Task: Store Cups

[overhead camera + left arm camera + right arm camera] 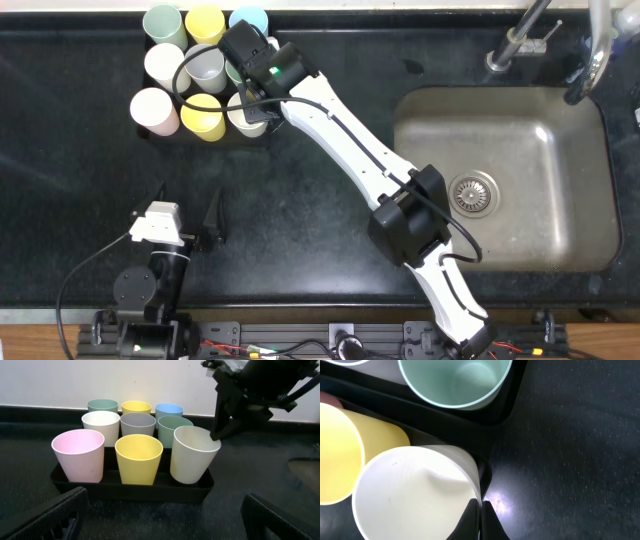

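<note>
I see a black tray (107, 491) mid-frame with nine cups (138, 425) in three rows. Front row: pink cup (79, 455) left, yellow cup (138, 459) middle, cream cup (192, 456) right, tilted. Right gripper (218, 434) hangs from upper right, touching the cream cup's rim. My left gripper (165, 496) is spread wide, fingers (55, 517) in the bottom corners.

Tray (135, 491) in upper left of top frame, on counter (80, 160), holding nine cups (207, 66) in three rows of three. Corner cup (192, 455) at tray's lower right, tilted, rim pinched in right tool (481, 510). Left tool (187, 205) lower left, well below tray, spread wide. Sink (560, 120) at right, faucet (520, 35) above it.
</note>
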Controlling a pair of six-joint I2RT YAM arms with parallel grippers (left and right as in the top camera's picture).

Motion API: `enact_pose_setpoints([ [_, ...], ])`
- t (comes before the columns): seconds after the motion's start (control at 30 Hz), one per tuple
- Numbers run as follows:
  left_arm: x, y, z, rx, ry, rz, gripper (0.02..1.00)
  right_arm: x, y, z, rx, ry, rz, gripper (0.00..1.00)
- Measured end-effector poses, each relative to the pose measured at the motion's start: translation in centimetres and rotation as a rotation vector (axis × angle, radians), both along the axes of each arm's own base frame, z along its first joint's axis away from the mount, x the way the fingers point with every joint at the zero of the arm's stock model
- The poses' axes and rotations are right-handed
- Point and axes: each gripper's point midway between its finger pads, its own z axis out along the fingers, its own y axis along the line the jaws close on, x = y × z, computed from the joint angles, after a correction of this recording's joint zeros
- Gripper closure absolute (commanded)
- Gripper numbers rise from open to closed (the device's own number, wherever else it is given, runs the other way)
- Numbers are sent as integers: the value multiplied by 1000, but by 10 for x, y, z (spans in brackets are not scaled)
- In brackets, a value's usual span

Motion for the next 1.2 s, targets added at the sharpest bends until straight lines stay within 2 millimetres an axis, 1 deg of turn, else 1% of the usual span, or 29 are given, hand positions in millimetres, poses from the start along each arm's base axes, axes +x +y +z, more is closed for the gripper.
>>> enact_pose_setpoints([
  [0.23, 0, 0, 0, 0, 0, 0, 18, 6, 0, -10, -4, 3, -4, 958],
  [0.67, 0, 0, 0, 0, 0, 0, 20, 7, -2, -11, -6, 4, -9, 958],
  [0.7, 0, 0, 0, 0, 0, 0, 18, 7, -2, -11, -6, 5, -8, 921],
  [0.83, 0, 0, 0, 0, 0, 0, 18, 8, -2, -11, -2, 5, -13, 498],
  [0.87, 0, 0, 0, 0, -1, 0, 18, 7, -2, -11, -4, 5, -10, 472],
  [0.93, 0, 0, 0, 0, 0, 0, 18, 7, -2, -11, -6, 5, -6, 472],
  [1.03, 0, 0, 0, 0, 0, 0, 18, 7, -2, -11, -7, 6, -7, 430],
  [1.2, 0, 0, 0, 0, 0, 0, 18, 5, -4, -12, -13, 13, -7, 404],
])
